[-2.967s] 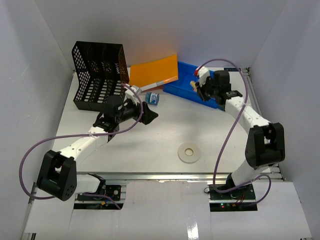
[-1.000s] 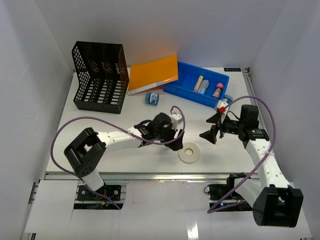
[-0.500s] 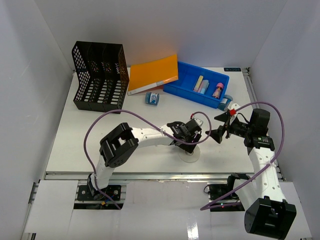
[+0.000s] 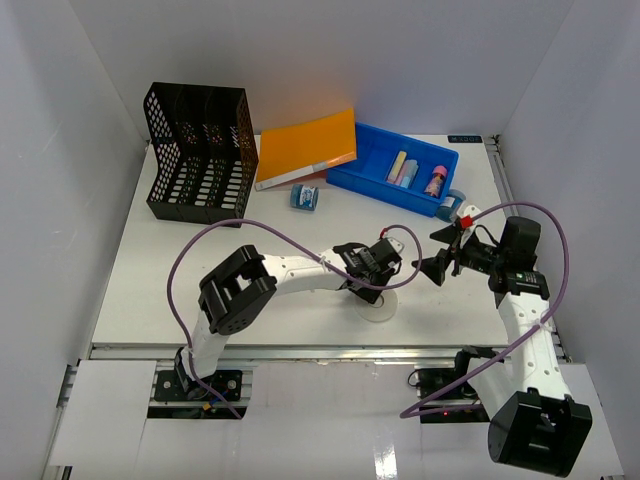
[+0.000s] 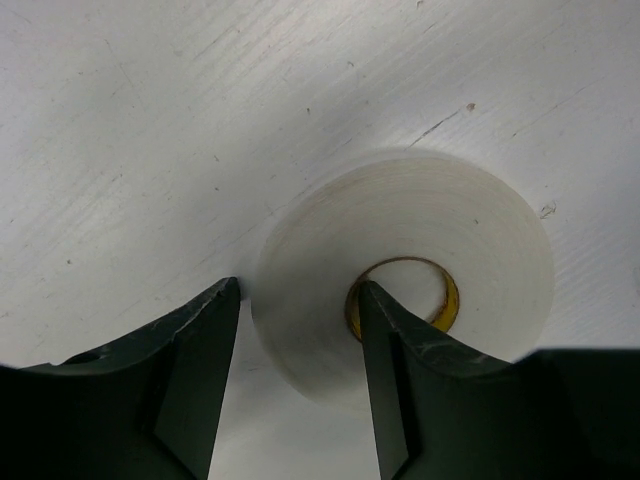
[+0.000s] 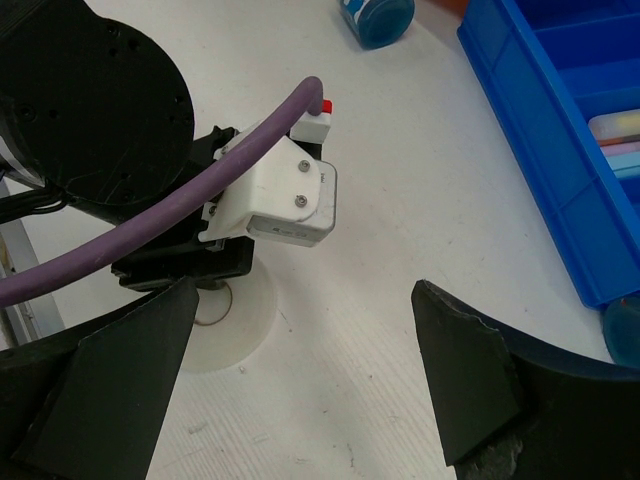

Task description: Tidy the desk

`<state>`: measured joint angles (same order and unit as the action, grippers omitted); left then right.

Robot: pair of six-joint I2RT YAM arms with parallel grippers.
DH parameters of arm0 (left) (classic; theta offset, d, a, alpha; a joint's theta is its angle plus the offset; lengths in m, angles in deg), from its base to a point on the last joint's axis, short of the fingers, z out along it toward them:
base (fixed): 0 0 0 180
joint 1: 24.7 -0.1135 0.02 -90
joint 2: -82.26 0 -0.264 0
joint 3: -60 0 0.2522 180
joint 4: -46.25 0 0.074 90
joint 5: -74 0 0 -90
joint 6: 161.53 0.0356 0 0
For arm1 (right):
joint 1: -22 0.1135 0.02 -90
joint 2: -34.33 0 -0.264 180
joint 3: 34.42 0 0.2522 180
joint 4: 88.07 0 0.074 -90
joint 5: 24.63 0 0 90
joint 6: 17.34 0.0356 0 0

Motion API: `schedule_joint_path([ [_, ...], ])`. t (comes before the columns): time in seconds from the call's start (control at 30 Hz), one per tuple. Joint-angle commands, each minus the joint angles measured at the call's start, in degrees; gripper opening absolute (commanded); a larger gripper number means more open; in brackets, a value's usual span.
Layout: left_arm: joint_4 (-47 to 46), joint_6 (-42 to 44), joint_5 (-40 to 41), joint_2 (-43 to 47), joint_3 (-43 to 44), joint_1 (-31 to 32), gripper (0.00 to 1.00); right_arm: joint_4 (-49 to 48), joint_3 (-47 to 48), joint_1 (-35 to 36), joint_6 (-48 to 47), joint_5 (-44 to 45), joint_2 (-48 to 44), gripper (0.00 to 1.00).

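Left gripper (image 5: pixel 300 300) is straddling flat white tape roll (image 5: pixel 470 230) on white table (image 4: pixel 180 270), grip unclear; right gripper (image 6: pixel 305 290) is hanging open; tidying looks unfinished.

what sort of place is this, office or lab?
Likely a lab test cell: white walls box in the desk, two arms mount at its rail, and rack, folder and tray look like staged props.

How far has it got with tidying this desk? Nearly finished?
Roughly midway, I'd guess. Done: small items lie in the blue tray. In hand: the left fingers straddle the wall of the white tape roll, one in its hole; it lies flat on the desk, grip unclear. Left: that roll, a small blue item and the orange folder outside the black rack. The right fingers are open, empty.
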<state>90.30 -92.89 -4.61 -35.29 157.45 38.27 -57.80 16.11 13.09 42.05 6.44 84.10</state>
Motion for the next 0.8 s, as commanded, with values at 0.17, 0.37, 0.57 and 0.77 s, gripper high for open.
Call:
schedule_joint_path([
  [0.17,-1.5,-0.5,-2.1,1.1,-5.3,0.5,0.38,-1.4,1.0,-1.5,0.2,-0.8,1.1,0.94],
  [0.37,-9.9,-3.5,1.0,7.4,-10.3,0.1,0.32,0.9,1.1,-1.4,-0.5,-1.6,4.2,0.96],
  [0.57,-22.3,-8.1,0.4,14.4,-17.2,-0.5,0.28,4.4,4.1,-0.8,1.5,0.4,10.9,1.00],
  [0.77,-26.9,-9.8,1.2,15.8,-17.6,-0.9,0.28,0.2,6.9,1.8,18.8,8.8,17.7,0.95],
])
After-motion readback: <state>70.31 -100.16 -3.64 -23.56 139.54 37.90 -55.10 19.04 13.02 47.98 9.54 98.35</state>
